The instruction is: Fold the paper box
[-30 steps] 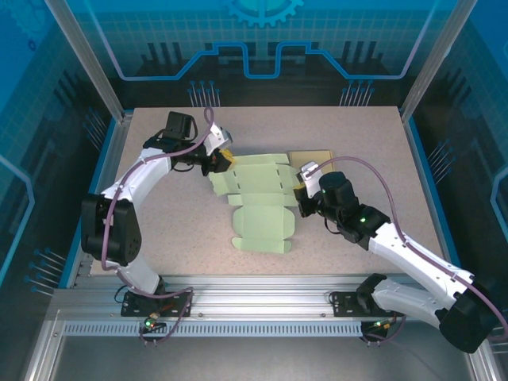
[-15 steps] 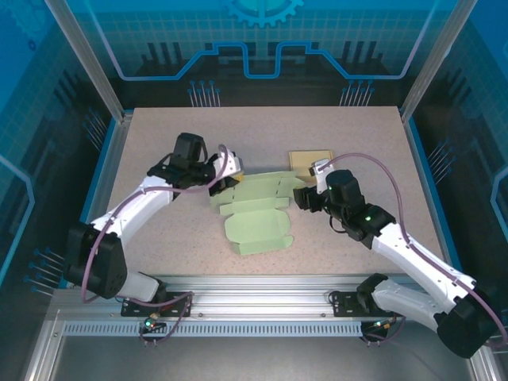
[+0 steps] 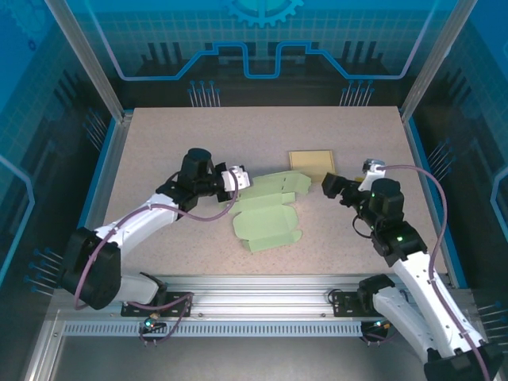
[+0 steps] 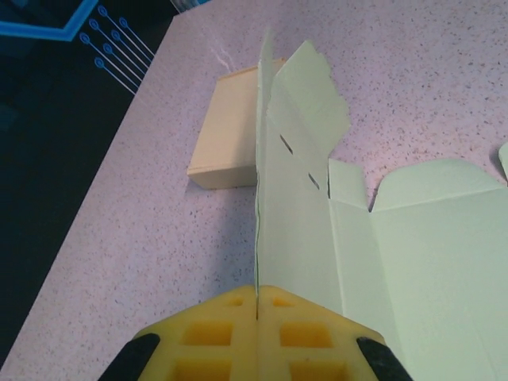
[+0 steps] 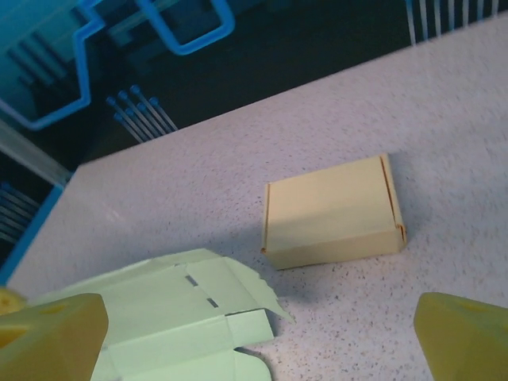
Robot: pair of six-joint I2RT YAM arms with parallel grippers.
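lying in the middle of the table [image 3: 159, 135], the green paper box [image 3: 268, 226] blank has its near panel flat and far flap raised. left end effector [image 4: 257, 305] clamped on that flap's edge, sheet upright. right end effector [image 3: 331, 186] jaws apart, clear of it. judgement: crease along the score line, right pinning the base. closed tan box [image 3: 310, 161] beyond.

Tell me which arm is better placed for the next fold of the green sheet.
Left. The left pincer is shut on the green sheet, holding a flap upright; the right pincer hangs open, off the sheet.
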